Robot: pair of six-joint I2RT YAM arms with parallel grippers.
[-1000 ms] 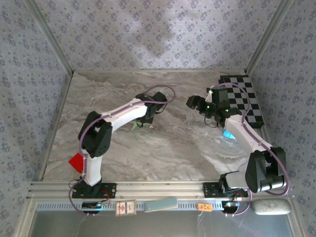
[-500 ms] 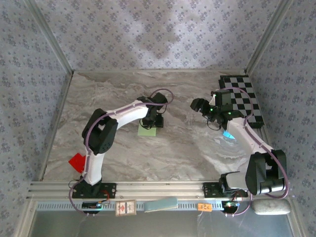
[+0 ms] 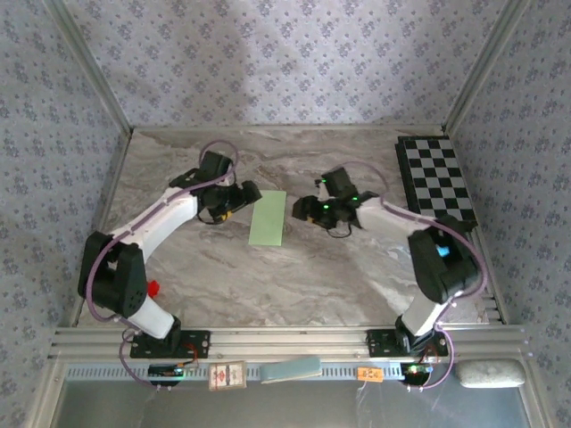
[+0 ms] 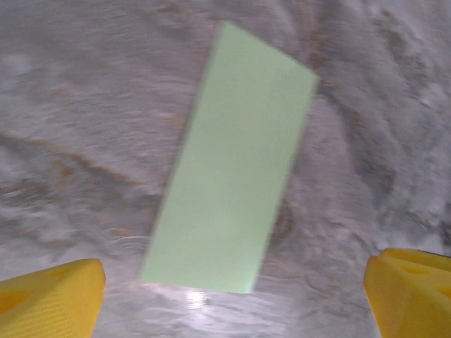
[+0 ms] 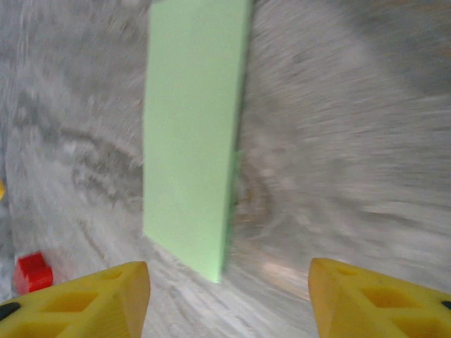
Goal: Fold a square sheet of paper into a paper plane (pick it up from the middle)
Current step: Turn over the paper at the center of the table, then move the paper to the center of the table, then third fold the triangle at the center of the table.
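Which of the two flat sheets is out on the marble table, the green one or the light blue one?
The pale green paper, a long rectangle lying flat; the light-blue card lies on the front rail instead.

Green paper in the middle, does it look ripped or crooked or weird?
No rips show. The paper is a flat, narrow folded strip with no pointed nose yet, lying slightly slanted on the table.

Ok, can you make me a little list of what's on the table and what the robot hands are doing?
paper: green paper, a flat long rectangle, no plane shape yet
where: on the marble table, between the two grippers
left gripper: open, holding nothing
right gripper: open, holding nothing
also there: checkerboard at the far right, small red block at the left
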